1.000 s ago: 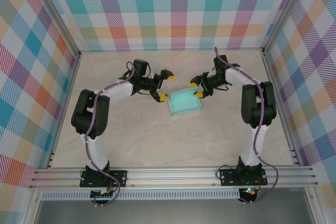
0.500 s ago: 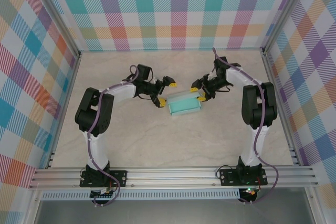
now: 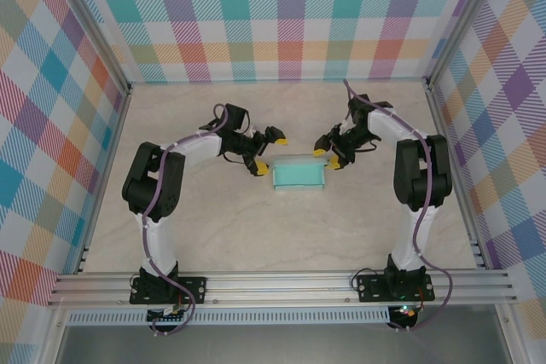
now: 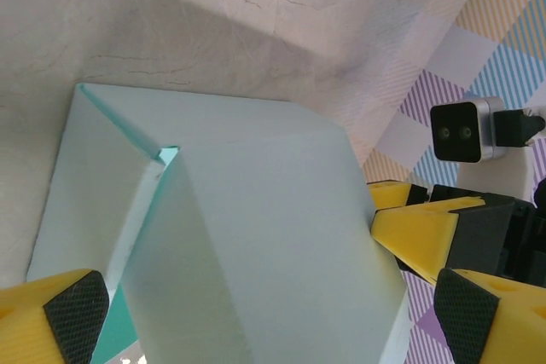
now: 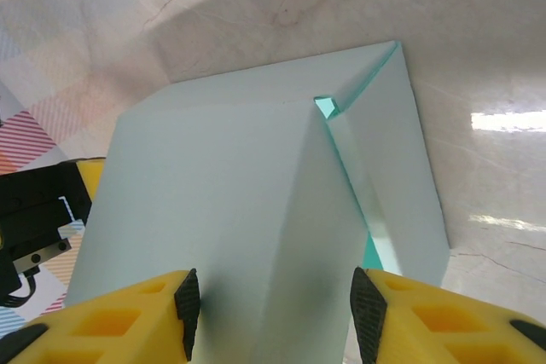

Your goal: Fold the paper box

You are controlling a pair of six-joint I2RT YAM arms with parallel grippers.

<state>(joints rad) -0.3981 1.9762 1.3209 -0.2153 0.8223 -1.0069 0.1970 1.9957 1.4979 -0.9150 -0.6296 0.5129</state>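
Note:
The paper box (image 3: 299, 176) is a pale mint card box lying on the table between the two arms, long side left to right. My left gripper (image 3: 270, 154) stands wide open at its left end. In the left wrist view the box (image 4: 256, 210) lies between the fingers (image 4: 77, 317) with room to spare. My right gripper (image 3: 327, 156) sits at the right end. In the right wrist view its gripper (image 5: 277, 313) is part open over the end of the box (image 5: 239, 176), not shut on it. A folded flap leaves a small gap at one corner (image 5: 326, 106).
A pale marbled table (image 3: 256, 228) lies inside plaid walls (image 3: 281, 14), with metal rails (image 3: 281, 283) along the near edge. The right arm's yellow finger (image 4: 418, 232) and wrist camera (image 4: 461, 130) lie just beyond the box's far end in the left wrist view.
The box has turned from tilted to square with the table's front edge and slid a little nearer. The right gripper moved with it. The left gripper drew up to its left end.

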